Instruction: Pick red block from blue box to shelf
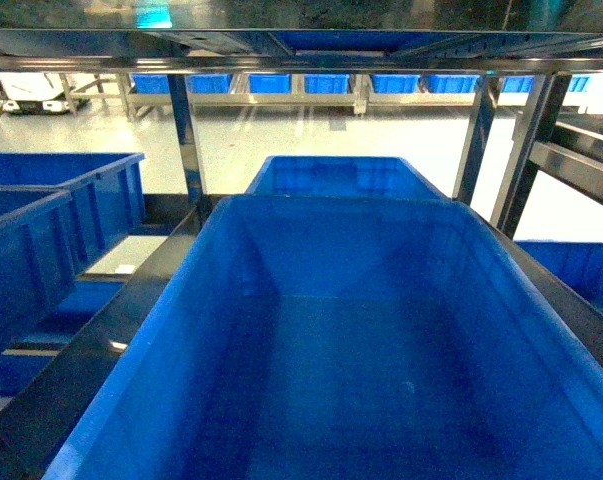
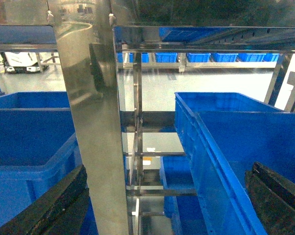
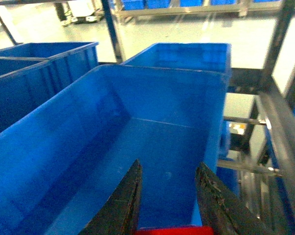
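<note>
The red block [image 3: 174, 230] shows only as a red strip at the bottom edge of the right wrist view. It sits between the two dark fingers of my right gripper [image 3: 169, 164], which is shut on it above the inside of a dark blue crate [image 3: 64, 137]. My left gripper [image 2: 162, 205] is open, with a steel post of the shelf [image 2: 88, 122] standing between its wide-spread fingers. The shelf [image 1: 186, 120] fills the head view, where neither gripper shows. The blue box is in view.
A large dark blue crate [image 1: 211, 330] fills the tier in front, with a second crate [image 1: 341, 175] behind it. More crates [image 1: 51, 220] stand at the left and one [image 1: 581, 270] at the right. A shelf rail [image 3: 279, 147] runs along the crate's right side.
</note>
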`<state>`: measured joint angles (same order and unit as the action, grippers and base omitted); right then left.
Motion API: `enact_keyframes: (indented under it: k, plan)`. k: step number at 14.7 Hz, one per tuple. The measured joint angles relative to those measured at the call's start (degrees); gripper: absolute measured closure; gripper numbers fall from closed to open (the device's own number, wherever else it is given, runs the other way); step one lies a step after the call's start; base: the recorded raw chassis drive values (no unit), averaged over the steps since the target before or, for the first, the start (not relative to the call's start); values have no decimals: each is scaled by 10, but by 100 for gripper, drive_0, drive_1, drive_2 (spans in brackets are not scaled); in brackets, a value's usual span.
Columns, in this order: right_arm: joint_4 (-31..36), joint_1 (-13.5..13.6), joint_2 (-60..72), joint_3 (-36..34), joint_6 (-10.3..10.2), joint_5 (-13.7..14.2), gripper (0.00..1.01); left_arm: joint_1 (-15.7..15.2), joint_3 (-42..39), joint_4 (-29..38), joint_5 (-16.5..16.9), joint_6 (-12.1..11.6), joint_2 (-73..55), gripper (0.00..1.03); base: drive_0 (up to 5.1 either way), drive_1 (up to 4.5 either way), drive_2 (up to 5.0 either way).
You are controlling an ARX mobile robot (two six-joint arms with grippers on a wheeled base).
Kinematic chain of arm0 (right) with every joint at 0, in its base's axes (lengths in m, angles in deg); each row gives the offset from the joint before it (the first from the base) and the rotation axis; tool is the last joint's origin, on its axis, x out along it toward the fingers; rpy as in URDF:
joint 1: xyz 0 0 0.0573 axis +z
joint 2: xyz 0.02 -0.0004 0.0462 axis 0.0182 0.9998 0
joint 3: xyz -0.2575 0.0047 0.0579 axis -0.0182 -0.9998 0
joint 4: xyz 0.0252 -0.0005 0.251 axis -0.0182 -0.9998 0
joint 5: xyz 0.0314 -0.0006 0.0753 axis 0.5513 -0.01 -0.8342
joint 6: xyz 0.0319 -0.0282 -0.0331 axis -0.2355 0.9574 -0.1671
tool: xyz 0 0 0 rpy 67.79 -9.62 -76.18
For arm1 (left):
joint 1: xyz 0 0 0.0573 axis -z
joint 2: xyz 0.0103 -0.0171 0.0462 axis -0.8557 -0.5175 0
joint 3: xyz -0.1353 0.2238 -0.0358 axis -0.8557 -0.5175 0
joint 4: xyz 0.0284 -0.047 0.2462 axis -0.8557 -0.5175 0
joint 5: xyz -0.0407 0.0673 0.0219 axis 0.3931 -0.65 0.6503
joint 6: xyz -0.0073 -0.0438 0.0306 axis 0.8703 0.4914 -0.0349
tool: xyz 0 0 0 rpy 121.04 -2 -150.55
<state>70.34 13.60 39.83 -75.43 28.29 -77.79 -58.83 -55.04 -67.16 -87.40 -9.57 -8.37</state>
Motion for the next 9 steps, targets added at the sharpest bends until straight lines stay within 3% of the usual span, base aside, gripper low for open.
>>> enact_keyframes:
  k: [3, 5, 9]
  plan:
    - [13, 2, 94, 45, -17, -92, 74, 0, 0, 0, 0, 0, 0, 5, 0, 0, 0]
    - [24, 19, 146, 75, -17, -135, 74, 0, 0, 0, 0, 0, 0, 5, 0, 0, 0]
    - [41, 59, 246, 106, -11, -138, 74, 0, 0, 0, 0, 0, 0, 5, 0, 0, 0]
